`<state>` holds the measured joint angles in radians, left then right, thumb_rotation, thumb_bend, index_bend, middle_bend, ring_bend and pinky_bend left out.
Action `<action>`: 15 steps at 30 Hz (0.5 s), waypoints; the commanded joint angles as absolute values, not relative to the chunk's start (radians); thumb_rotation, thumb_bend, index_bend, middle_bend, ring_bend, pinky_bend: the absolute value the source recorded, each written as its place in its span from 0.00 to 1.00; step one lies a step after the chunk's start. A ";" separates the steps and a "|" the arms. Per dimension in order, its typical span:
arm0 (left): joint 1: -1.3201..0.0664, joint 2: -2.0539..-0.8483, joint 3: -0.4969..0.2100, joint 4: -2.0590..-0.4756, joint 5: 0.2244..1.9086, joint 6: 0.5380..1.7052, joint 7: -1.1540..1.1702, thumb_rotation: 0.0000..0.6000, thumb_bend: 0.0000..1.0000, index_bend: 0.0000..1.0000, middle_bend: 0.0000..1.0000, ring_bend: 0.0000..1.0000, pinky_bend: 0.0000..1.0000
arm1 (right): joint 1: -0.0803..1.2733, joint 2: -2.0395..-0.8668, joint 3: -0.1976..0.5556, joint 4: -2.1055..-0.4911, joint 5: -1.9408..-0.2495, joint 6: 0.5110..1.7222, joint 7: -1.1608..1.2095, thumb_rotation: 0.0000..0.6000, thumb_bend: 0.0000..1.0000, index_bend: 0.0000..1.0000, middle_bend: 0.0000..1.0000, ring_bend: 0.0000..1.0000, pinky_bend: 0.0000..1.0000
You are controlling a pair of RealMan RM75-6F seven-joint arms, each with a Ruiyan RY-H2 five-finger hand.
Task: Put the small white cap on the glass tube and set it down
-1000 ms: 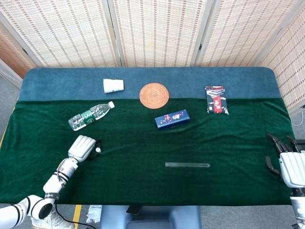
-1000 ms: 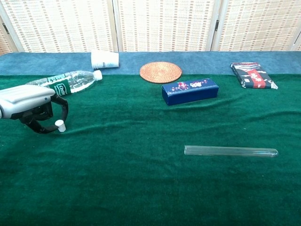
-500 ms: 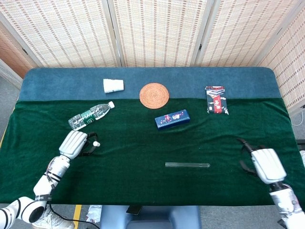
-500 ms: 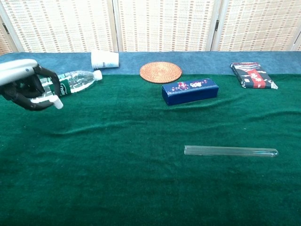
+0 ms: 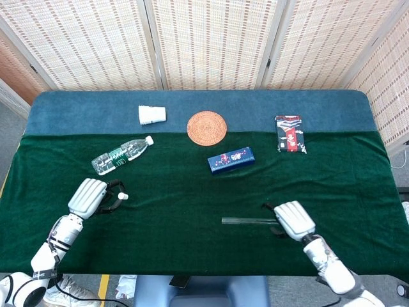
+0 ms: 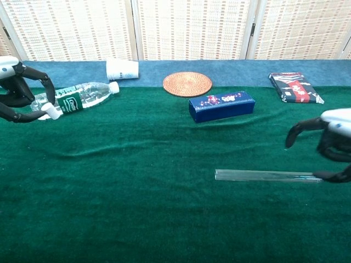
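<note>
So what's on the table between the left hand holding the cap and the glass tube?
Nothing: in the head view only bare green cloth lies between the left hand with the cap and the glass tube.

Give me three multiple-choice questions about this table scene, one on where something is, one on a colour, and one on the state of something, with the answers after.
1. Where does the round woven coaster lie?
A. Between the paper cup and the dark packet
B. Beside the glass tube
C. Under the water bottle

2. What colour is the small box?
A. Red
B. Blue
C. Yellow

3. What state is the small white cap in?
A. Lying on the cloth
B. Fitted on the tube
C. Pinched in the left hand

Answers:
1 A, it sits at the back between the two.
2 B, its faces are dark blue.
3 C, the chest view shows it between the fingertips, above the cloth.
</note>
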<state>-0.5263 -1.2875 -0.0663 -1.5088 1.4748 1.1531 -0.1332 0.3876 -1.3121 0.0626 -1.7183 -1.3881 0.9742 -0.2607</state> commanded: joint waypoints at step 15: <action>-0.515 -1.295 -0.055 -1.480 1.493 1.158 -0.163 1.00 0.47 0.57 1.00 0.99 0.88 | 0.475 -1.471 0.079 -1.633 -1.251 0.924 -0.348 1.00 0.35 0.44 0.96 1.00 1.00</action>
<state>-0.5148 -1.2946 -0.0553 -1.4805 1.4926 1.1578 -0.1630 0.4701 -1.4671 0.0789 -1.6360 -1.2562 0.9271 -0.3429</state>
